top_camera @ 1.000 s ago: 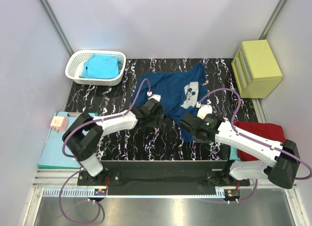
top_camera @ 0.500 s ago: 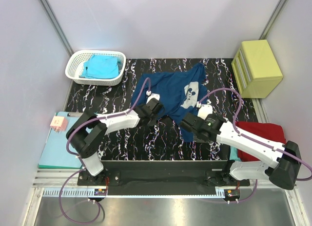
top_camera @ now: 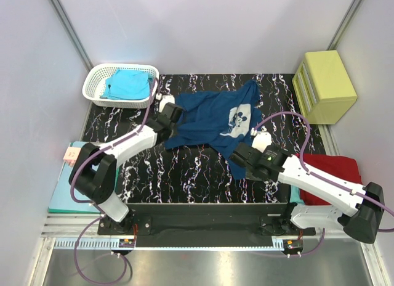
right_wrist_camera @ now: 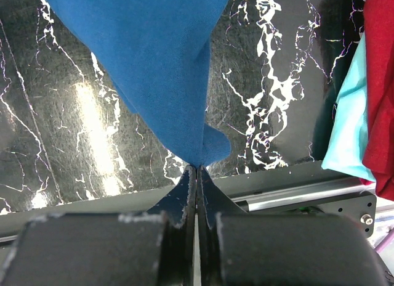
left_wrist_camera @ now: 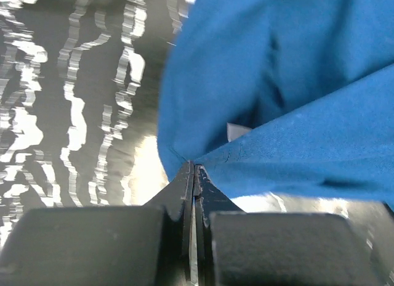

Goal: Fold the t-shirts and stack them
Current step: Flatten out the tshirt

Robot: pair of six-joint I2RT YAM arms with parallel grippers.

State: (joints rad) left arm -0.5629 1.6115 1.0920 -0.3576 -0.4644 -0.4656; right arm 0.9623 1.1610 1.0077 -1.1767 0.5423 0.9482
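Left end effector (left_wrist_camera: pixel 193 167) clenched on navy t-shirt (top_camera: pixel 206 116) edge; right end effector (right_wrist_camera: pixel 196 169) likewise; cloth lies ahead of both.

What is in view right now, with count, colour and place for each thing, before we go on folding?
navy t-shirt: 1, navy blue with a pale mouse print, spread mid-table
turquoise t-shirt: 1, turquoise, inside the basket
basket: 1, white, far-left corner
red t-shirt: 1, red, near right
turquoise cloth: 1, light turquoise, peeking out beside the red t-shirt
drawer box: 1, yellow, far right
clipboard: 1, teal, near left
small block: 1, pink, on the clipboard's far end
table: 1, black with white veining
left end effector: 1, black, shut on the navy t-shirt's left edge
right end effector: 1, black, shut on its near corner
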